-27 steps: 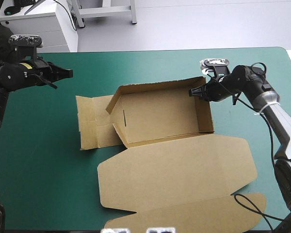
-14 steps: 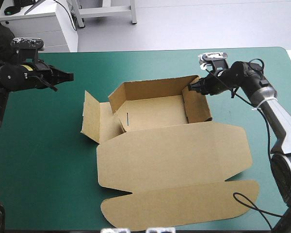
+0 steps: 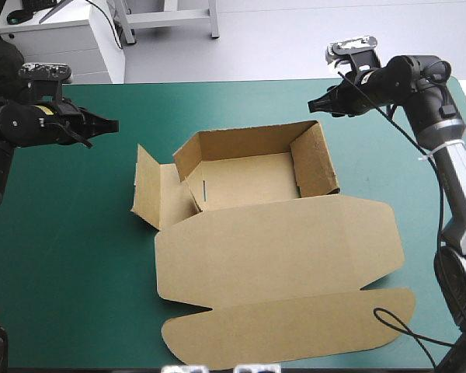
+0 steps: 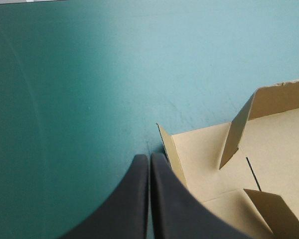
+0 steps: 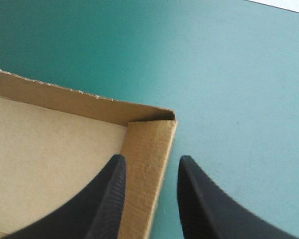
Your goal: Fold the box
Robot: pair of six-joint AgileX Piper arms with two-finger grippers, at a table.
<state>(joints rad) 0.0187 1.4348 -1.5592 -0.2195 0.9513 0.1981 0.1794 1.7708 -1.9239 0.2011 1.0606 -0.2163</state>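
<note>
- High view: the box (image 3: pixel 248 183) lies mid-table on the teal-green cover (image 3: pixel 62 264) as a partly formed tray. The back wall and right wall (image 3: pixel 317 162) are raised, and the lid (image 3: pixel 279 252) lies flat toward the near edge.
- At the left end, the left flap (image 3: pixel 146 186) stands loose and untucked.
- The right gripper (image 3: pixel 314 104) hovers over the far right corner, fingers apart, holding nothing and clear of the board.
- The left gripper (image 3: pixel 113 123) is pressed together and empty, near the left end but apart from it.
- Judgement: the right end appears not yet set. The next move calls for bringing the right gripper back down to the right wall.
</note>
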